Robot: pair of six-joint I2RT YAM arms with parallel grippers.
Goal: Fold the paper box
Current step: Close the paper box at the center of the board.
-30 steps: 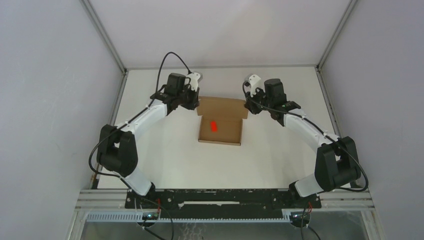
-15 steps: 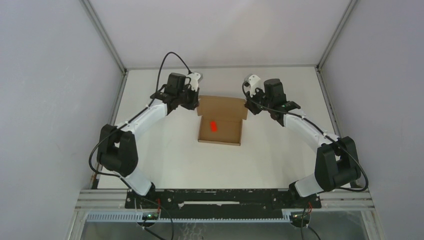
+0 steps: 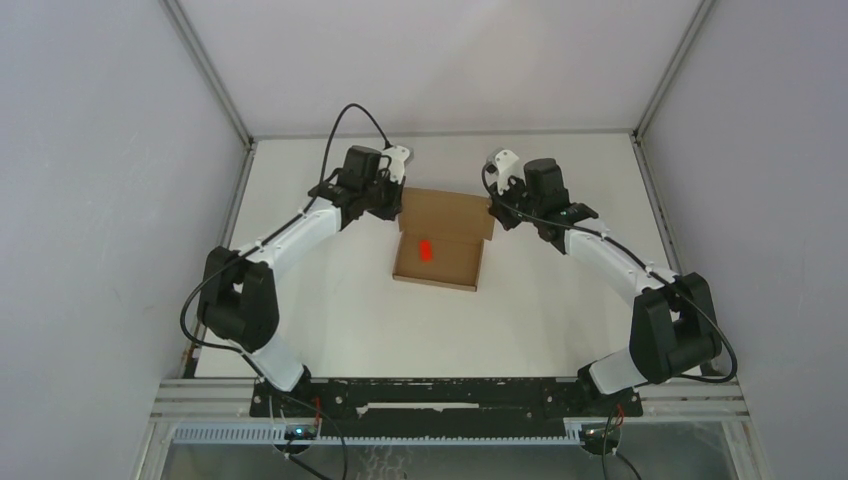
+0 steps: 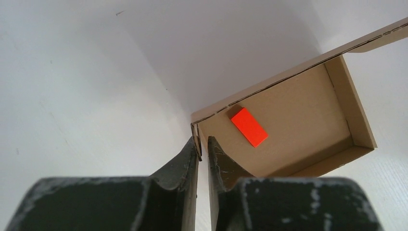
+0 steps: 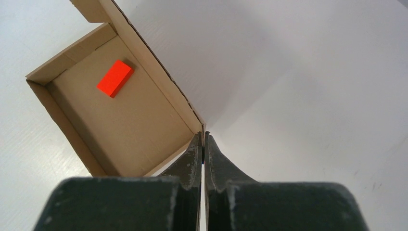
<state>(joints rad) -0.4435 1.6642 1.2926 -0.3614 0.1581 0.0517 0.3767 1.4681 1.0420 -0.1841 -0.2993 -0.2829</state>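
One brown cardboard paper box (image 3: pixel 455 265), lid raised, one flat red block (image 3: pixel 425 250) inside; left gripper (image 4: pixel 202 143), right gripper (image 5: pixel 202 140) pinching its rear corners.

Top view: paper box (image 3: pixel 437 270) sat at frame ctr on table (image 3: pixel 330 300), lid flap (image 3: pixel 445 213) along its upper edge. Small block (image 3: pixel 425 250) lay inside box, upper-left of floor, near flap. L gripper (image 3: pixel 397 205) met box at upper-left corner, R gripper (image 3: pixel 493 213) at upper-right corner. Arm bases sat at frame bottom.
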